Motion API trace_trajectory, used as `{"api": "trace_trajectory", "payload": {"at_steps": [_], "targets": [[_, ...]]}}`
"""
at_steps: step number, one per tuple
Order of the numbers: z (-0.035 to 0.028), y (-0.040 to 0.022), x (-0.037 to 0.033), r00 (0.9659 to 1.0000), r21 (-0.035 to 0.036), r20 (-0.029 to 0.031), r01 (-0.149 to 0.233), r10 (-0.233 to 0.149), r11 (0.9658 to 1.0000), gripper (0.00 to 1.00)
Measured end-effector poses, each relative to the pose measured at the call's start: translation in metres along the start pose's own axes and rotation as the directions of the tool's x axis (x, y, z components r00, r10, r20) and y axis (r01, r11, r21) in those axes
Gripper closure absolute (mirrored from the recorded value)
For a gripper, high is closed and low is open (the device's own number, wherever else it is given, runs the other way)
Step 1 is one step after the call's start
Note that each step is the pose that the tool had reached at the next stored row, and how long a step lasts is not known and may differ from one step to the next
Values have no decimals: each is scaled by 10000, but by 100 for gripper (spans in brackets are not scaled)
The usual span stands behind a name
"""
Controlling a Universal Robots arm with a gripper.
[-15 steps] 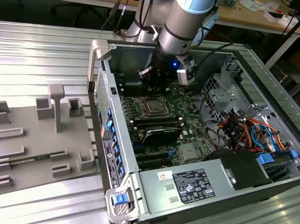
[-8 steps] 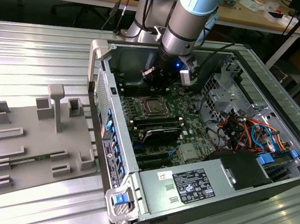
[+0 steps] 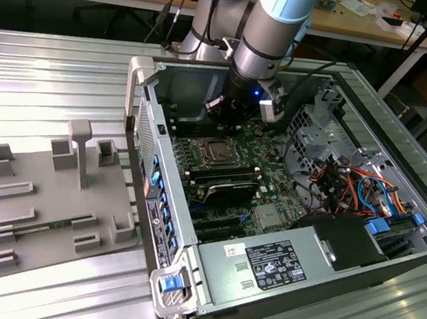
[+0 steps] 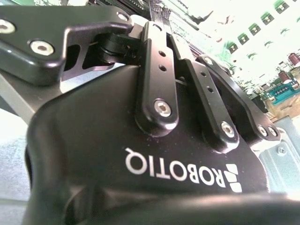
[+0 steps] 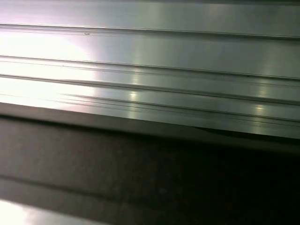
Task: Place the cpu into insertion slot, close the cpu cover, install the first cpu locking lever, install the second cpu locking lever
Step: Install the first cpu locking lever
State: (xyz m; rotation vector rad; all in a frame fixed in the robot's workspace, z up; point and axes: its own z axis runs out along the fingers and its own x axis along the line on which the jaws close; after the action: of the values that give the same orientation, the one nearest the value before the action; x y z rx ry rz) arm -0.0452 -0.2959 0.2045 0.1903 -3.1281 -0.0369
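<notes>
You'll find a line of white lettering (image 4: 183, 171) with a small logo printed on the black body of the gripper (image 4: 158, 16) in the second wrist view, where it appears upside down. In the exterior view, a black label (image 3: 275, 266) of fine white print and marks lies on the grey power supply box (image 3: 214, 276) at the case's near end. A smaller white sticker (image 3: 233, 250) sits just beside the label. Neither is legible.

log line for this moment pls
gripper: above motherboard, behind insertion slot | fingers: closed | cpu cover: looks closed | open computer case on metal table
</notes>
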Motion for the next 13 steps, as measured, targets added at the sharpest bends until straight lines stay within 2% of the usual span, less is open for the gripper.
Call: {"api": "trace_trajectory", "payload": {"at_steps": [5,13], "targets": [[0,-42,-4,10000,-18,2,1,-1,10000,89],[31,-53,-60,10000,-17,0,1,-1,10000,89]]}}
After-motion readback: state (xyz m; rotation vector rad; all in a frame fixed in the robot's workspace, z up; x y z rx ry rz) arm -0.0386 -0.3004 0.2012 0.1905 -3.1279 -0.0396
